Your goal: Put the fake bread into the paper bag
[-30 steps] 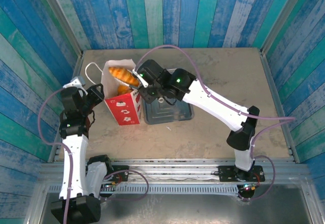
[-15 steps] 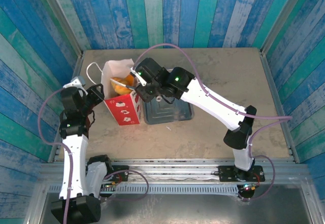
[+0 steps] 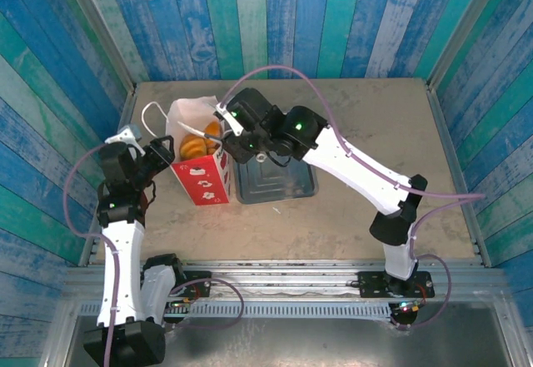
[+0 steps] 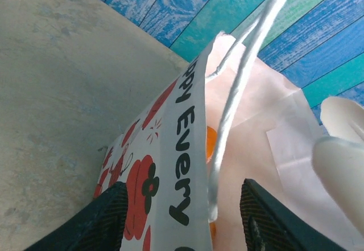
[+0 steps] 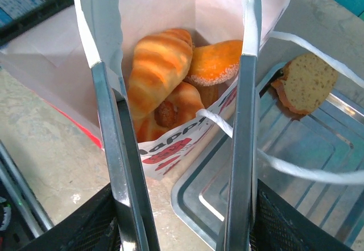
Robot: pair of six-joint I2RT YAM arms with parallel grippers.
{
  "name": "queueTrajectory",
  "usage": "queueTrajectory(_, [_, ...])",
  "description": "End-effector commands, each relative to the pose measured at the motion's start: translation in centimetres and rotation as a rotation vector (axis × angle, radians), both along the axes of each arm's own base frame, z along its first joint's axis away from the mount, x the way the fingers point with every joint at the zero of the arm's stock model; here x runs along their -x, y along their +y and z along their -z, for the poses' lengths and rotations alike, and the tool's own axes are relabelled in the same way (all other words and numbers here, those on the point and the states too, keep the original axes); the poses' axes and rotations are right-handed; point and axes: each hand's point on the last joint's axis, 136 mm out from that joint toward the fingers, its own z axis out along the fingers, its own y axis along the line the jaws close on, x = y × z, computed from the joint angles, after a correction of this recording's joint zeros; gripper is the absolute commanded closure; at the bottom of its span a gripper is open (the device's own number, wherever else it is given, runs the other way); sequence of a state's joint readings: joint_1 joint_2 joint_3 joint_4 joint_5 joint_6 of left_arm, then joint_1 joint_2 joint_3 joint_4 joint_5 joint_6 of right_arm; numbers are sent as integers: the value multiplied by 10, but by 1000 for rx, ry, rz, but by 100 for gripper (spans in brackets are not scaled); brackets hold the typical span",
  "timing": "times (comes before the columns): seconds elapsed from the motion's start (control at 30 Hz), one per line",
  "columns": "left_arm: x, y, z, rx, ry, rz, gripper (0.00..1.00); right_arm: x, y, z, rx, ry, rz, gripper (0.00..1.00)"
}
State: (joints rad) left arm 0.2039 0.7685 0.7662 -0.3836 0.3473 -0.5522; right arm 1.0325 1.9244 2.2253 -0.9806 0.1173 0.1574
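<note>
Our right gripper point(image 5: 172, 29) hangs empty, fingers apart, over the pastries point(image 5: 162, 69) in the bag point(image 5: 170, 144). Our left gripper point(image 4: 182, 208) straddles its rim, fingers apart too.

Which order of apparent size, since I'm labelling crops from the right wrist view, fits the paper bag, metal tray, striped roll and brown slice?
1. paper bag, though it sits nearest the camera
2. metal tray, cut off by the frame edge
3. striped roll, partly hidden
4. brown slice, only slightly smaller
</note>
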Motion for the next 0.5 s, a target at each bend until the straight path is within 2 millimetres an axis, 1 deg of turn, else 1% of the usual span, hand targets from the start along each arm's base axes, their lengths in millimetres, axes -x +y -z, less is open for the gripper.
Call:
queueTrajectory(0.0, [4, -6, -24, -7, -59, 34, 37, 6, -14, -67, -169, -61, -14, 45])
queueTrajectory(0.13, [9, -7, -32, -19, -72, 40, 30, 5, -34, -92, -233, -77, 6, 45])
queueTrajectory(0.2, [11, -7, -34, -27, -75, 38, 27, 2, -48, -102, -267, -79, 24, 45])
queueTrajectory(0.27, [12, -7, -35, -32, -75, 37, 25, 0, -63, -107, -303, -68, 45, 45])
queueTrajectory(0.37, [15, -7, -35, -39, -79, 40, 21, -10, -91, -107, -355, -35, 95, 45])
queueTrajectory(0.47, [17, -7, -36, -57, -89, 41, 16, -25, -123, -89, -378, 16, 165, 45])
